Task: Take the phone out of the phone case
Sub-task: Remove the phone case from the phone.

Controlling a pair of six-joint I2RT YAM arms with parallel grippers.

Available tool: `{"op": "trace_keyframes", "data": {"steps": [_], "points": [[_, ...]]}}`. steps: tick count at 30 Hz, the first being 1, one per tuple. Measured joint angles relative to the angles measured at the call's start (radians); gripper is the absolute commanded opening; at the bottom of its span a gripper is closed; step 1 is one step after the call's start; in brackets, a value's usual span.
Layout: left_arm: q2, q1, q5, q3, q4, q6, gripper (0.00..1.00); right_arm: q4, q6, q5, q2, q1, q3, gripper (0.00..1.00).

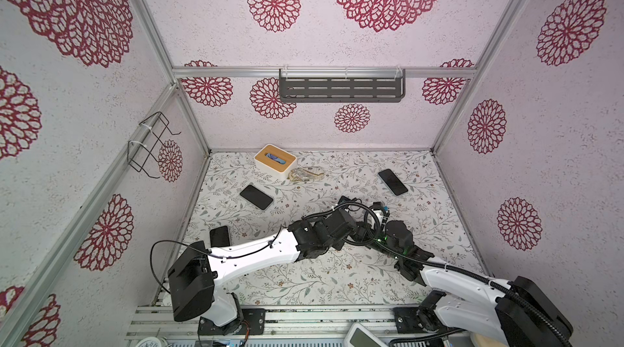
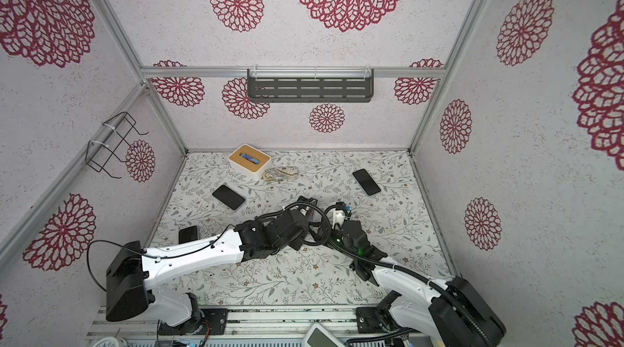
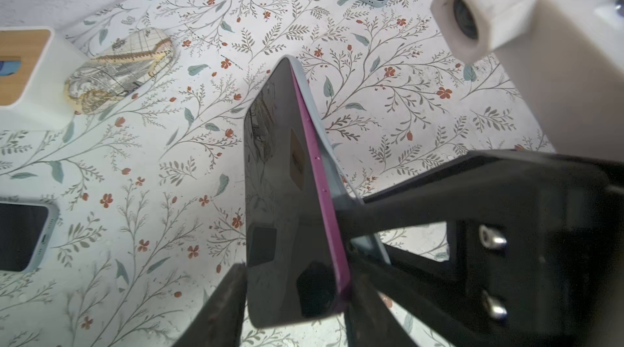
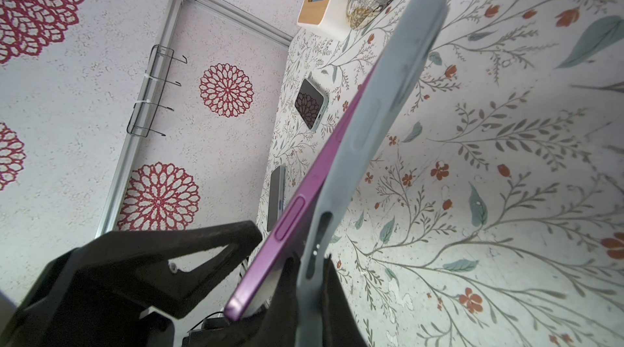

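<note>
Purple phone (image 3: 287, 193) is sticking half out of the grey phone case (image 4: 388, 109), up over the table (image 1: 304, 281) middle. Right gripper (image 4: 309, 291) is pinching the phone case edge, clamped tight. Left gripper (image 3: 297, 277) is straddling the phone, part-open; can't tell if it's gripping.

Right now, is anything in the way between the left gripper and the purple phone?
Nothing visible. The left gripper has a finger on each side of the purple phone. But the grey case, pinched by the right gripper, wraps the phone's far end, so it isn't out yet.
</note>
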Motion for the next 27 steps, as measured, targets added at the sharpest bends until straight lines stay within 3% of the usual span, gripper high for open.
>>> {"op": "trace_keyframes", "data": {"steps": [5,18,27], "points": [[-0.021,0.0,0.03,-0.044,0.059,0.014,0.27,0.01,0.007,0.0,0.004,0.0,0.0,0.0],[-0.057,0.005,0.007,-0.108,0.114,0.048,0.04,0.016,0.024,-0.011,0.017,0.0,-0.014,0.0],[-0.14,0.003,-0.037,-0.154,0.101,0.043,0.0,0.011,0.045,-0.015,-0.04,0.0,-0.056,0.0]]}}
